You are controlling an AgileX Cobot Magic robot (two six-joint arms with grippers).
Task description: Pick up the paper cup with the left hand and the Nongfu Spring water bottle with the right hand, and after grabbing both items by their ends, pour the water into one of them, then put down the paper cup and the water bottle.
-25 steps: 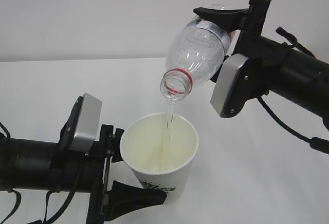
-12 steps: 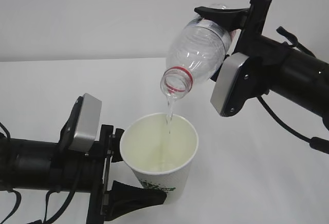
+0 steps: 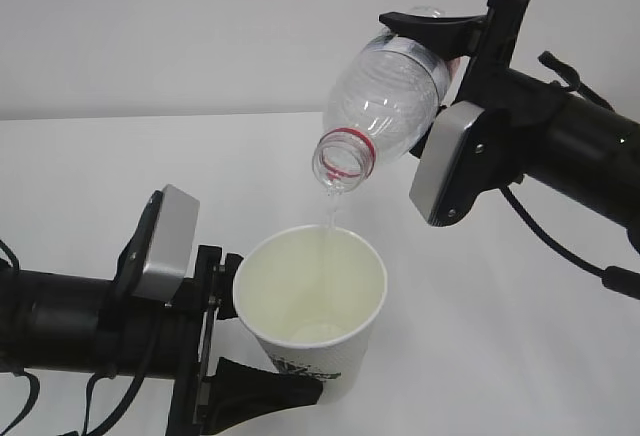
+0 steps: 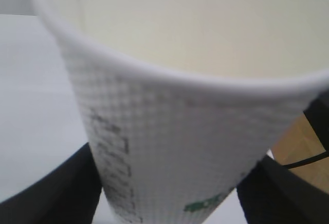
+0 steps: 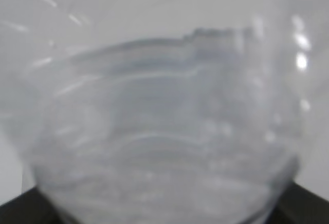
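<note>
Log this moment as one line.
phase: pouring | left gripper: holds paper cup | right gripper: holds tilted water bottle | water: streaming into cup

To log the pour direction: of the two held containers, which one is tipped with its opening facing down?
The Nongfu Spring water bottle, in the right end effector, tips mouth-down. The paper cup below stays upright, opening up.
</note>
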